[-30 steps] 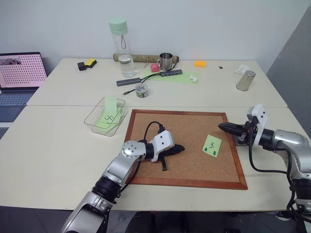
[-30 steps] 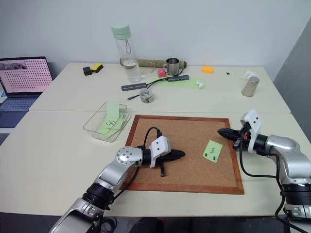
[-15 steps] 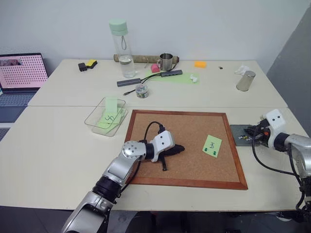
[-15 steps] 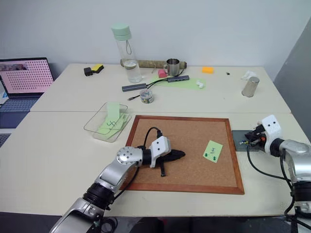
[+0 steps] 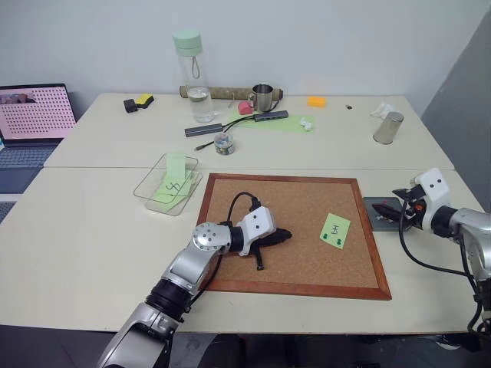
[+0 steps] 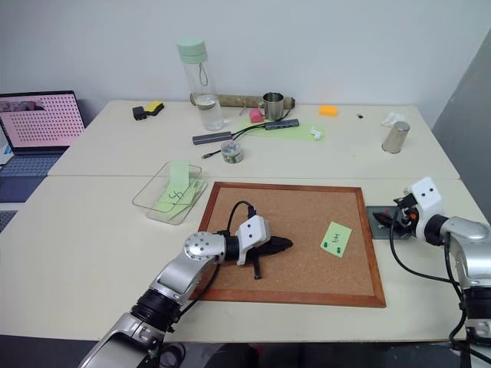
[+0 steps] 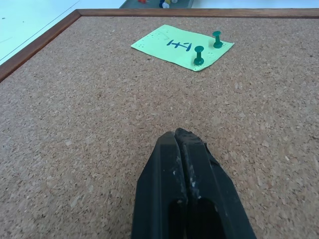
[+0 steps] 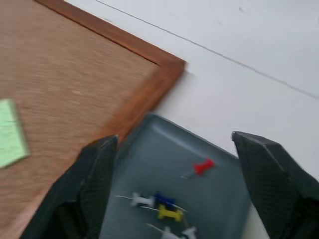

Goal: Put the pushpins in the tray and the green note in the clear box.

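Observation:
The green note (image 5: 334,230) lies on the right half of the corkboard (image 5: 295,199), held down by two dark green pushpins (image 7: 199,56). My left gripper (image 5: 284,234) hangs shut just above the cork left of the note, empty. The dark grey tray (image 5: 374,205) sits just off the board's right edge. Over it hangs my right gripper (image 8: 173,139), open wide. A red pushpin (image 8: 202,168) lies loose in the tray beside several other pins. The clear box (image 5: 147,188) stands off the board's far left corner and holds another green paper.
At the back of the table stand a water bottle (image 5: 192,73), a metal mug (image 5: 261,96), a small round jar (image 5: 223,143) and cables. A steel cup (image 5: 388,126) is at the far right, a laptop (image 5: 34,115) at the far left.
My right gripper swung from the corkboard's right edge out over the tray and opened. A red pushpin now lies in the tray. The left arm kept still.

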`<action>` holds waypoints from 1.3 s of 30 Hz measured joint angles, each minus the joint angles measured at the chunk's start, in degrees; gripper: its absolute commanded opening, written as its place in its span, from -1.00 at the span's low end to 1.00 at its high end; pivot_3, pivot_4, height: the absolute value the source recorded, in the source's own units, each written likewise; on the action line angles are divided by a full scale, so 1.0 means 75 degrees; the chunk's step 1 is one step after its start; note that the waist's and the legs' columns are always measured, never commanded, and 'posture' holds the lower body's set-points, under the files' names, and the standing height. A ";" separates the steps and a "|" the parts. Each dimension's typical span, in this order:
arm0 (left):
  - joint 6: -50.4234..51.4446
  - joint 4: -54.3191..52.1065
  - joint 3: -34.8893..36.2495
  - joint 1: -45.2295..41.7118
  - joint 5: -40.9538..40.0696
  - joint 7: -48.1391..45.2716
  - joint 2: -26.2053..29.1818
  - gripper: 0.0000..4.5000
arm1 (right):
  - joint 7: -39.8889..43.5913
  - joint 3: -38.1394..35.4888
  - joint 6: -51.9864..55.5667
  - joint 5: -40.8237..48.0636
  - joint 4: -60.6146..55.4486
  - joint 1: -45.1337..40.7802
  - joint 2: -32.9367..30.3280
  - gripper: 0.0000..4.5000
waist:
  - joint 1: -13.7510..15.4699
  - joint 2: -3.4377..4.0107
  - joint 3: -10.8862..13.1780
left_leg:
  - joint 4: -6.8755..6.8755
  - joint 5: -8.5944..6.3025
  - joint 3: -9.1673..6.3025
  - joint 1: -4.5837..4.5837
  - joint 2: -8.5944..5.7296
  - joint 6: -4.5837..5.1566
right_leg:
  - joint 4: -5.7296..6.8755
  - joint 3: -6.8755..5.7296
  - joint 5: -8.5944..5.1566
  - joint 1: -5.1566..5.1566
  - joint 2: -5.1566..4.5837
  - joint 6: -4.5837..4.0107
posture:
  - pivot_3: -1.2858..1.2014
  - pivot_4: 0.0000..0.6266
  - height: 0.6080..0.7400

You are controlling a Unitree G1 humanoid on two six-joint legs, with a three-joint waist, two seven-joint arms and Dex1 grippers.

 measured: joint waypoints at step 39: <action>-0.0052 -0.0067 0.0002 0.0066 0.0096 0.0006 0.0034 -1.00 | 0.1368 0.1343 0.0088 0.0588 -0.1670 0.0980 0.0396 -0.99 | -0.0009 -0.0007 0.0003 | 0.0006 0.0000 -0.0013 0.0004 0.0001 0.0000 | -0.0002 -0.0006 0.0000 0.0008 0.0002 0.0005 | 0.03 -0.52 1.00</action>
